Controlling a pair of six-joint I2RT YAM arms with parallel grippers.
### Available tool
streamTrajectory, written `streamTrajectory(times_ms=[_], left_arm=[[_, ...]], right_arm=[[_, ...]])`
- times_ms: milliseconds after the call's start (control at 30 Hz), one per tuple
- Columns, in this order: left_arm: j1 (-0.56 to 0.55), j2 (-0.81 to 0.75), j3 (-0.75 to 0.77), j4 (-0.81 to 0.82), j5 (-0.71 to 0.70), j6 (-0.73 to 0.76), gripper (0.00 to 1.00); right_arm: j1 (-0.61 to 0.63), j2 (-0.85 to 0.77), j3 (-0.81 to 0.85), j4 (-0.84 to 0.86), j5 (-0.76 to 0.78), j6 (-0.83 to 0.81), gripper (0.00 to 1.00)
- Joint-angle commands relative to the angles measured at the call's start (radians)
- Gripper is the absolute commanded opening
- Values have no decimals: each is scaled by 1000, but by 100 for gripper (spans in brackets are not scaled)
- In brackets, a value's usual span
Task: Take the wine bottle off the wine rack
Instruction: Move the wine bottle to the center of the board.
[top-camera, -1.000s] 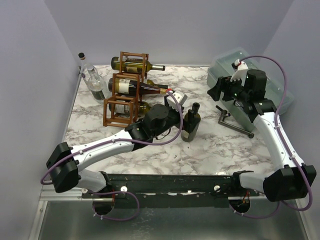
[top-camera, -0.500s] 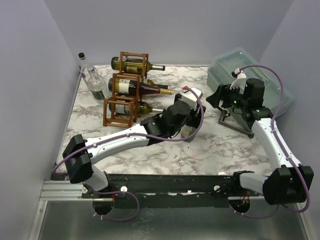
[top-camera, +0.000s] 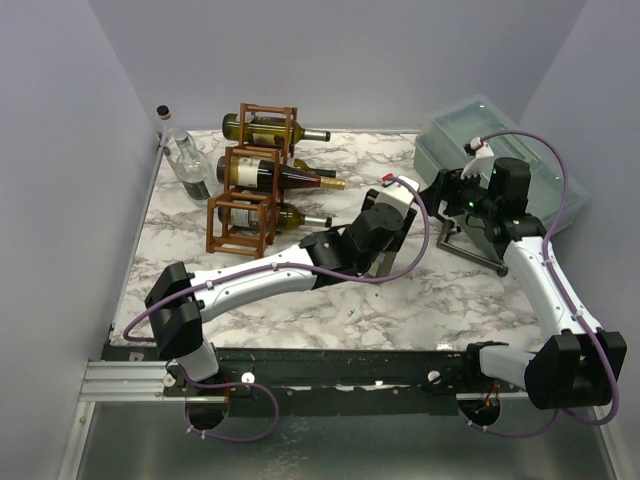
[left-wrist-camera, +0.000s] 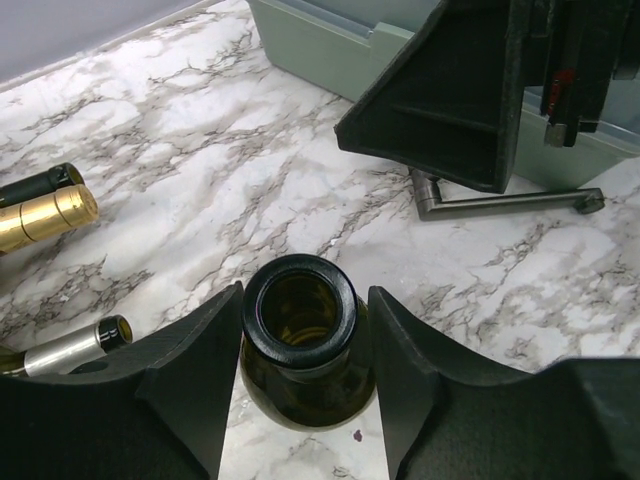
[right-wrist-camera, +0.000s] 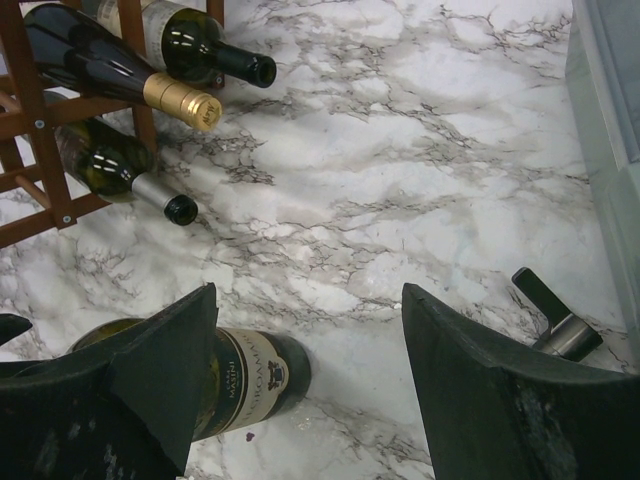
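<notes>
Wine bottle (left-wrist-camera: 300, 345): dark olive-green glass, mouth open and uncorked, pale label with dark lettering at lower left of right wrist view. Mid-frame in top view, well apart from wine rack (top-camera: 250, 195) at upper left. Left gripper (left-wrist-camera: 305, 310) jaws half open, closing around bottle neck. Right gripper (right-wrist-camera: 305, 330) jaws spread wide.

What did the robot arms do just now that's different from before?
The left gripper swung right, over the standing wine bottle, and now straddles its neck; whether it grips is unclear. The right gripper shifted slightly nearer and is open. The wine rack and its bottles stayed put.
</notes>
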Motion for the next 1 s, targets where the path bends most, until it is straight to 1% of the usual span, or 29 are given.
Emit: streamTrajectory(times_ms=[0, 233, 300, 367, 533, 567, 800, 967], left_arm=[[-7, 32, 42, -15, -62, 7, 52], [-6, 47, 56, -14, -68, -1, 50], [-6, 48, 56, -11, -69, 1, 45], [-7, 49, 55, -6, -70, 2, 37], [-6, 36, 41, 10, -40, 27, 4], [-7, 26, 32, 12, -32, 32, 0], [-7, -94, -48, 19, 2, 50, 0], [-7, -196, -129, 18, 63, 57, 0]], right_arm=[[-8, -6, -11, 21, -22, 3, 77], [-7, -4, -10, 21, -21, -1, 77], [-8, -4, -11, 20, -20, -1, 77], [-9, -6, -11, 19, -20, -2, 77], [-8, -6, -10, 19, -20, -2, 77], [-8, -7, -11, 19, -20, -2, 77], [-10, -9, -11, 19, -21, -2, 77], [-10, -9, -11, 17, -27, -3, 77]])
